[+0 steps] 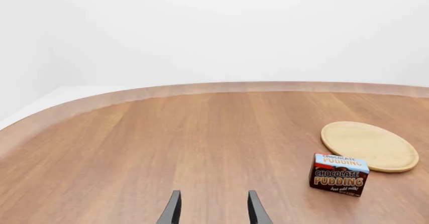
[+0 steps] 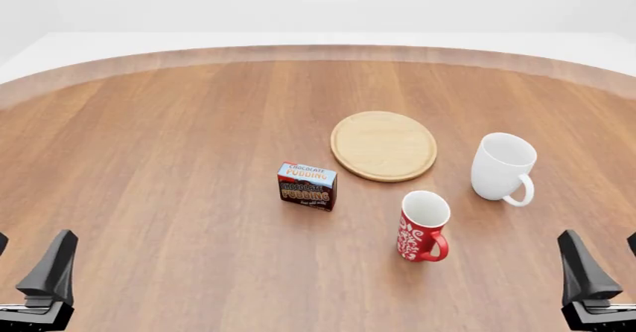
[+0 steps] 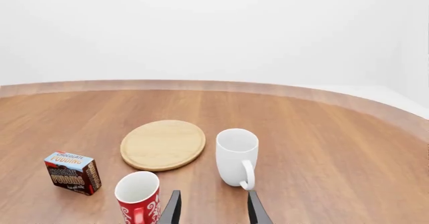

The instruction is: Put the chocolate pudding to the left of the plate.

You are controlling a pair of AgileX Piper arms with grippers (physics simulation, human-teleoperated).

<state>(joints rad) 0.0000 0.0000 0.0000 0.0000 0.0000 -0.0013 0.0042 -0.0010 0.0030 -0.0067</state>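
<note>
Chocolate pudding (image 2: 307, 186): standing upright on wooden table (image 2: 179, 161), just beside plate (image 2: 383, 145), off its near-left rim, apart from both arms. Red mug (image 2: 422, 225) and white mug (image 2: 503, 167): sitting upright to the right, handles facing the near edge. Left gripper (image 1: 213, 209): hovering low over bare wood, fingers parted, holding nothing. Right gripper (image 3: 213, 209): hanging on the near side of the mugs, fingers likewise parted, gripping nothing.
</note>
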